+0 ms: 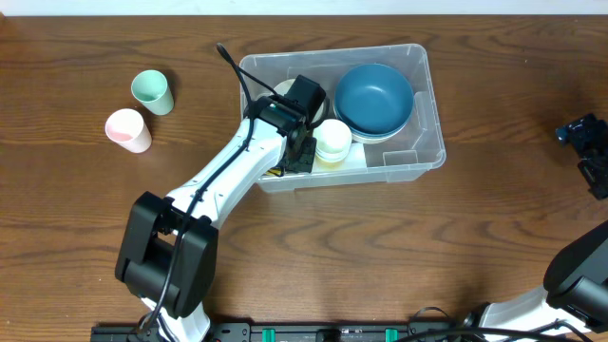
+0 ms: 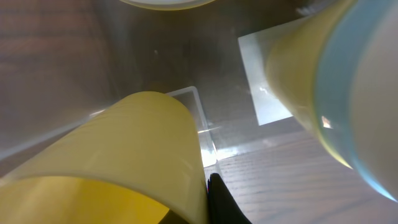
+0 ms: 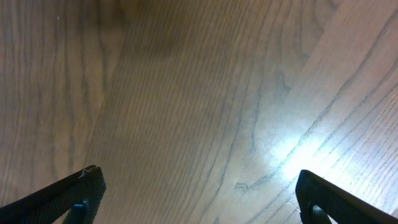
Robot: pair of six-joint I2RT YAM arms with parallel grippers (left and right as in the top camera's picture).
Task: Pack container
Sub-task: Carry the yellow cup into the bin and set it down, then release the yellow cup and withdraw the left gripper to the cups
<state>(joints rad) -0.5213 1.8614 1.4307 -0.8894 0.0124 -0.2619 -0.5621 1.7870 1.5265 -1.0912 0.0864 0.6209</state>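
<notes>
A yellow cup (image 2: pixel 124 155) is being clamped inside the container (image 1: pixel 425 59) by the left gripper (image 1: pixel 300 150), likely for packing. The right gripper (image 3: pixel 199 198) is being held open; empty.

The container (image 1: pixel 435 114) stands on the table (image 1: pixel 76 237) toward its back, about midway across. Inside it, a stack of bowls (image 1: pixel 375 98) fills the right half. A stack of cups (image 1: pixel 332 140) stands just left of the bowls, near the front wall. Another dish (image 1: pixel 283 90) lies in the back left corner, partly under the left arm (image 1: pixel 228 176), which reaches from the table's front edge into the container's left end. There, one more cup (image 2: pixel 143 155) sits beside the stacked cups, apart from them. Two single cups stand on the table well left of the container, the farther cup (image 1: pixel 152 92) just behind and right of the nearer cup (image 1: pixel 128 130). The right gripper (image 3: pixel 199 202) hangs over bare table far to the right.
</notes>
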